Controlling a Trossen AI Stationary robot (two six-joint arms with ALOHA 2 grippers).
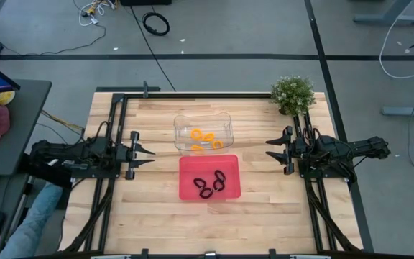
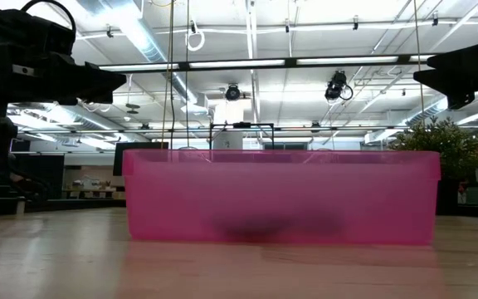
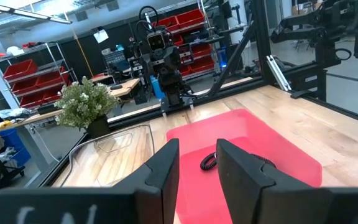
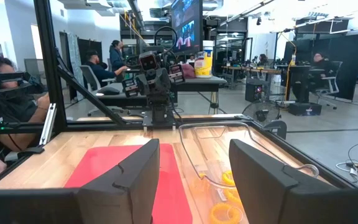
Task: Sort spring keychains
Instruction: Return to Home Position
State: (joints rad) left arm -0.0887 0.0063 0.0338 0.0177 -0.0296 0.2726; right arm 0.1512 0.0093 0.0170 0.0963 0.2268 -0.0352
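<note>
The left end effector (image 1: 148, 152) is poised over the left side of the worktop (image 1: 149, 208) and pointed toward the centre. Its fingers are parted by only a narrow gap, and nothing is gripped between them. In the middle, the orange spring keychains (image 1: 205, 138) are gathered in the transparent bin (image 1: 180, 122). The black spring keychains (image 1: 210, 184) are laid in the red tray (image 1: 185, 193), which is set just beside the bin on the side nearer the low camera. No loop is seen loose on the bare wood. On the right, the right end effector (image 1: 270, 152) is pointed back toward the left one, with its fingers spread wide and empty. A potted plant (image 1: 292, 93) is placed at the corner beyond it.

The sorting is judged to be complete, and the step in hand is taken to be the settling of both arms at rest. No grasp is called for next. It is only required that both containers be left undisturbed while the arms are parked.

Exact counts cannot be fixed, since the orange loops overlap and the black ones are bunched together. From worktop height the picture is filled by the tray's wall. The black loops are reduced to a dark smear through it, and the transparent bin is hidden behind it. Past the left arm's own fingers, only two black loops are shown. At the lower left of the high view, a person's limb in blue is cut off by the edge.
</note>
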